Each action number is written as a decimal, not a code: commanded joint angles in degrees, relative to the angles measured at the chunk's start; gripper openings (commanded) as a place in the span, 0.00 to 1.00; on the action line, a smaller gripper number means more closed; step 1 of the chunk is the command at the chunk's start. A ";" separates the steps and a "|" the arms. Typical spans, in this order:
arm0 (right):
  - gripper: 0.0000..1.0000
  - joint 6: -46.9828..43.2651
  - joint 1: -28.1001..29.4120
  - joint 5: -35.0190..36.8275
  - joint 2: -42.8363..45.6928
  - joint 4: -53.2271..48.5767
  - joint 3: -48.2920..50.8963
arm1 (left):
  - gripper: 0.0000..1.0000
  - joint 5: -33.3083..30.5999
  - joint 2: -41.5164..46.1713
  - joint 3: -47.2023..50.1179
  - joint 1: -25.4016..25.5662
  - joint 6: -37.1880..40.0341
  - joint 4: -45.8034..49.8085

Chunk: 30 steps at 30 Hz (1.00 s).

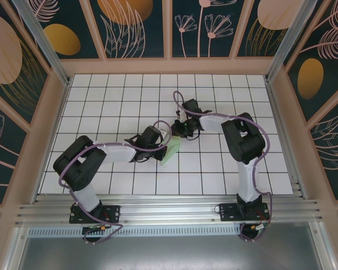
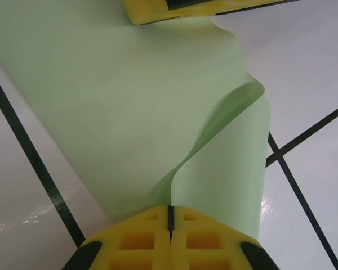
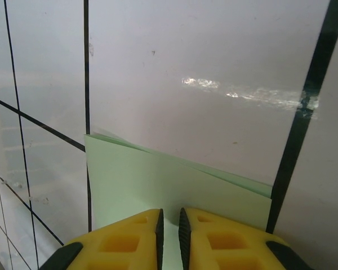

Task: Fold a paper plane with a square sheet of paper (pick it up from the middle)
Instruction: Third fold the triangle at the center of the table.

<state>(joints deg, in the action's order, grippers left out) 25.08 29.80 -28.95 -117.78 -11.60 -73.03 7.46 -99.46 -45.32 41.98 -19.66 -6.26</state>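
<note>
Mid-frame, the square sheet of paper [image 1: 172, 152] stretches between left end effector [image 2: 170, 210] and right end effector [image 3: 169, 214], only the left pinching it.

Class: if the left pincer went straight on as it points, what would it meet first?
Left pincer grips the green sheet; beyond it, probably the right pincer's yellow finger, though depth is unclear.

There is one sheet of paper [image 1: 172, 151], pale green, and at its folded edge in the right wrist view two layers can be counted. There is one bench [image 1: 101, 95], tiled in a white grid. Two arms reach over it, the left arm [image 1: 110, 153] and the right arm [image 1: 242, 140]. There are two grippers, the left gripper [image 1: 164, 142] and the right gripper [image 1: 180, 132], each with two yellow fingers [image 3: 124, 239].
</note>
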 commanded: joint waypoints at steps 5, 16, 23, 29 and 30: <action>0.26 5.08 -2.53 6.11 9.12 1.63 4.91 | 0.07 1.90 -1.16 0.78 -0.38 0.03 -0.92; 0.12 15.10 0.79 -3.31 23.89 19.28 25.52 | 0.07 1.34 -0.97 0.49 -0.38 0.93 -0.33; 0.10 18.82 6.37 -2.76 23.58 23.39 29.05 | 0.07 1.32 -1.35 0.19 -0.40 1.47 -0.07; 0.10 19.60 7.21 -2.71 20.66 24.70 29.23 | 0.07 1.41 -1.23 0.01 -0.40 1.86 0.44; 0.10 19.45 7.20 -2.87 20.26 24.69 29.03 | 0.07 1.41 -1.20 -0.09 -0.37 1.91 0.39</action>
<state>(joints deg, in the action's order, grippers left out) 43.70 36.77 -31.16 -96.12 10.48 -44.29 8.51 -99.66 -45.25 41.89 -19.07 -6.85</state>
